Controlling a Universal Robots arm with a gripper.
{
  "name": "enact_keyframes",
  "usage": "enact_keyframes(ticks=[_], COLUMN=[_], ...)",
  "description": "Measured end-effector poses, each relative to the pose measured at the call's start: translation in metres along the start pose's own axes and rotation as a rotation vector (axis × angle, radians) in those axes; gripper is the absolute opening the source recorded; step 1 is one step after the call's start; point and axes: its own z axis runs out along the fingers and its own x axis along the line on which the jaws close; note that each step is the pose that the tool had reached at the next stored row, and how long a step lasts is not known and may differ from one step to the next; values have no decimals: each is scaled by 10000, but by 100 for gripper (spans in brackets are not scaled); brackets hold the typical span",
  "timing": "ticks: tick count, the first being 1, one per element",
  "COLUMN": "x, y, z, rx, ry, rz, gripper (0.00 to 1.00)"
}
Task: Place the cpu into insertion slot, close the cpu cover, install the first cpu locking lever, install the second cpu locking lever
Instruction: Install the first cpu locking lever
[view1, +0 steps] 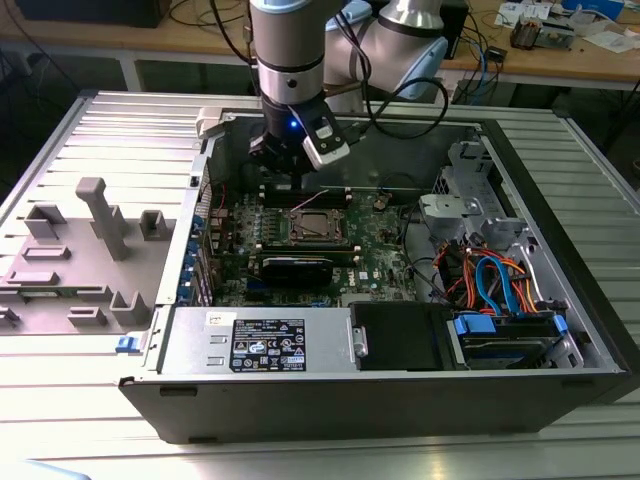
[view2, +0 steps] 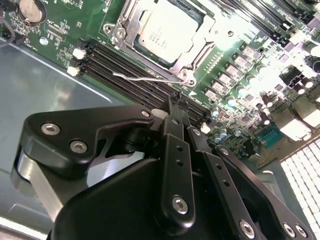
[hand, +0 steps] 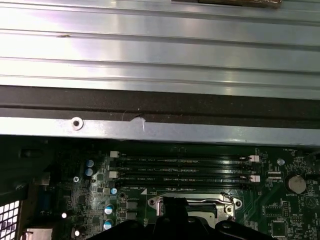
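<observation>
Hand (view2: 176, 100): fingers together at the tips, nothing seen between them. It hung low inside the open computer case (view1: 400, 405), over the memory slots (view2: 125, 67) just beside the insertion slot (view1: 300, 212). The cpu (view2: 167, 30) sat flat in the slot, silver top up. The cpu cover (view2: 122, 31) lay down around it, framing the chip. A thin wire locking lever (view2: 145, 78) stood raised from the slot's corner nearest the hand, its free end out over the memory slots; it was not latched. Fingertips were close to that lever; contact could not be told. In the exterior view the case stood on the ribbed metal counter (view1: 90, 420), with a grey fixture (view1: 100, 215) on the counter to the exterior view's left of the case.
</observation>
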Motion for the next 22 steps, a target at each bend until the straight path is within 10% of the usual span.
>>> enact_keyframes(ticks=[22], x=[-162], y=[-21], z=[118], rx=[0], ry=[5], rz=[4], gripper=[11])
